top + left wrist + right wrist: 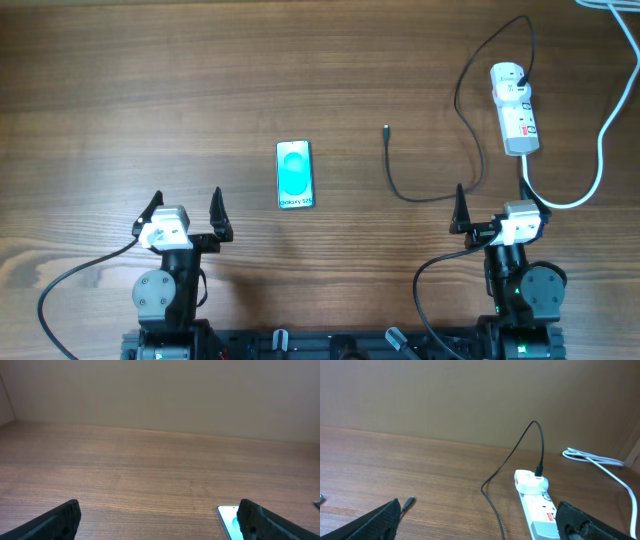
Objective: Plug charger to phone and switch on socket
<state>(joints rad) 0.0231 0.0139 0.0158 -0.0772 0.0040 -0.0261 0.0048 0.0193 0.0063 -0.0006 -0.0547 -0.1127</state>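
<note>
The phone [294,175] lies flat on the table's middle, turquoise screen up, "Galaxy" text at its near end; its corner shows in the left wrist view [228,517]. The charger cable [462,90] runs from a white adapter in the socket [514,108] at the far right and loops round to its loose plug tip [386,129], right of the phone. The right wrist view shows the socket [538,505], the cable [517,449] and the plug tip [409,502]. My left gripper [186,212] is open and empty near the front left. My right gripper [497,208] is open and empty, near the socket.
The socket's thick white cord [600,150] curves off to the right edge and up to the far right corner, also showing in the right wrist view [600,462]. A beige wall stands behind the wooden table [150,90].
</note>
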